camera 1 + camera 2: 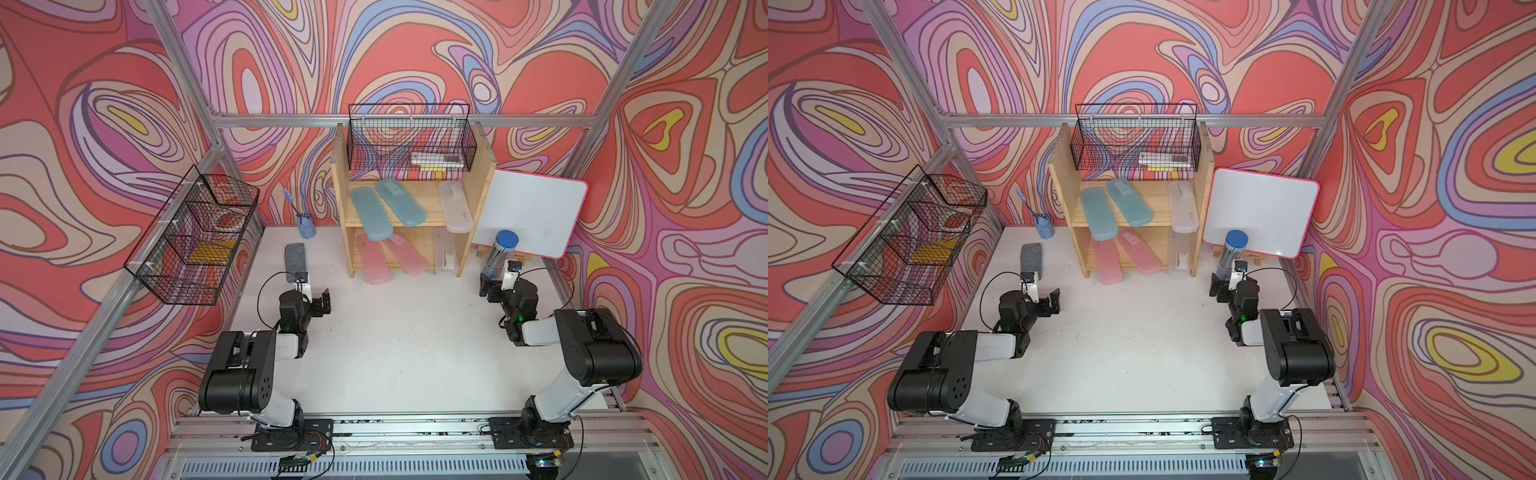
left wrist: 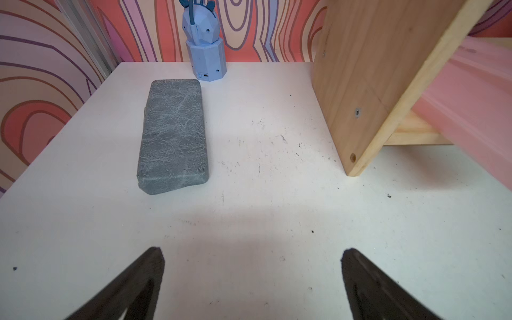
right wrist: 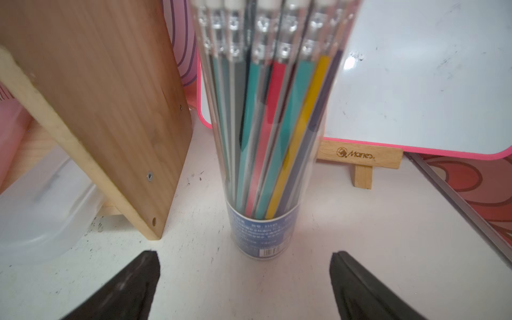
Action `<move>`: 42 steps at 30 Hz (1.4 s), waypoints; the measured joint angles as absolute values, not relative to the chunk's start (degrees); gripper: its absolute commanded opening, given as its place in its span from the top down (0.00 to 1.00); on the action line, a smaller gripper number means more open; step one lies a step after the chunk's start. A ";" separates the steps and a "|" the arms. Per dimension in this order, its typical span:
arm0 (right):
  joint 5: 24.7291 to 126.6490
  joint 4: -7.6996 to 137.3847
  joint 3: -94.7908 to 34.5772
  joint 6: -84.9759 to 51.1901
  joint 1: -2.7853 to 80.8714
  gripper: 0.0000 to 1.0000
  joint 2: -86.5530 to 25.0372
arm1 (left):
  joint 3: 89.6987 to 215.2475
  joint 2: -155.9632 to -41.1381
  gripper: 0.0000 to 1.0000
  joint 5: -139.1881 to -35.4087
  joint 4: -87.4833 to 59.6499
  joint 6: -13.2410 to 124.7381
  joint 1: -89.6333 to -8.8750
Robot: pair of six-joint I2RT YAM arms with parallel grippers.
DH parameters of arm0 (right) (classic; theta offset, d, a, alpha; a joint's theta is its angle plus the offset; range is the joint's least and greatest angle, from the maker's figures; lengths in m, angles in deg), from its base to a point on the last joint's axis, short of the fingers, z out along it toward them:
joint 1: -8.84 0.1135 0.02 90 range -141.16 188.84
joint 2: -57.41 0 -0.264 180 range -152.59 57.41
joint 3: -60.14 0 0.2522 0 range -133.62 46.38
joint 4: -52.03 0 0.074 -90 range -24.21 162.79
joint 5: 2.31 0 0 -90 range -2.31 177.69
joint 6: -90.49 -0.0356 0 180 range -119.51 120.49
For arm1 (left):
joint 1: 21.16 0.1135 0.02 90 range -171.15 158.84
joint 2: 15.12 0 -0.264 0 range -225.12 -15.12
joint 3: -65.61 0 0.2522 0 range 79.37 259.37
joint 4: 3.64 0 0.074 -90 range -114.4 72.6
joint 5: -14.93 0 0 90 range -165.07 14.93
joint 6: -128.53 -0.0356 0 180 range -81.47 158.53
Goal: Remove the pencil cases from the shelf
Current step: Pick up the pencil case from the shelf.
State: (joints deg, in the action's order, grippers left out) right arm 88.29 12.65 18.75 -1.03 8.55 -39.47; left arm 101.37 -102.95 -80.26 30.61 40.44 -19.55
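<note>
The wooden shelf (image 1: pixel 482 187) stands at the back of the table. Its upper tier holds two teal pencil cases (image 1: pixel 371 213) (image 1: pixel 400 202) and a frosted clear one (image 1: pixel 455 206). On the lower tier lie two pink cases (image 1: pixel 372 259) (image 1: pixel 404 252) and another clear case (image 1: pixel 445 253), their ends sticking out in front. My left gripper (image 2: pixel 252 252) is open and empty, low over the table in front of the shelf's left panel (image 2: pixel 374 83). My right gripper (image 3: pixel 245 255) is open and empty by the right panel (image 3: pixel 110 97), facing the pencil cylinder.
A grey eraser block (image 2: pixel 173 135) and a blue pen holder (image 2: pixel 206 52) sit left of the shelf. The clear pencil cylinder (image 3: pixel 263 138) and a pink-framed whiteboard (image 1: pixel 536 212) stand to its right. Black wire baskets hang above the shelf (image 1: pixel 409 139) and on the left wall (image 1: pixel 195 237).
</note>
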 measured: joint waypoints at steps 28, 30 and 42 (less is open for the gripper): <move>88.27 12.65 18.75 -1.03 8.55 0.02 -39.47 | 101.37 -102.95 0.01 -80.28 30.72 40.44 -19.55; 88.27 12.65 18.75 -1.05 8.55 0.02 -39.47 | 101.37 -102.95 0.01 -80.28 30.72 40.44 -19.55; 91.94 28.58 14.90 -4.63 8.52 0.02 -30.53 | 100.14 -86.82 0.01 -79.06 21.28 42.69 -19.57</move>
State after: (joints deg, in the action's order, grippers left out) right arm 91.94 28.58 14.90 -4.63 8.52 -30.53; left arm 100.14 -86.82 -79.06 21.28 42.69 -19.57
